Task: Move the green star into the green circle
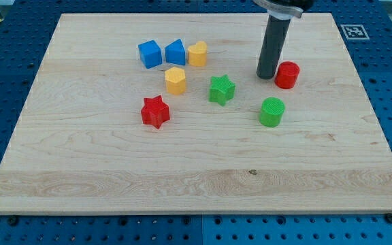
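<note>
Crowding red cylinder (287, 75), my tip (267, 75) (green star (221, 89) apart)

Green star (221, 89) lay flat mid-board; green circle (271, 111) sat apart, right and slightly nearer.

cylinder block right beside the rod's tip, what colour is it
Red, touching my tip on the view's right; the camera view shows it.

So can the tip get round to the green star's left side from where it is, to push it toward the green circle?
Probably yes. My tip sits beside the red cylinder, up and right of the green star. Bare board lies between them, and the gap between the star and the yellow block looks wide enough, though snug. The green circle lies lower right.
</note>
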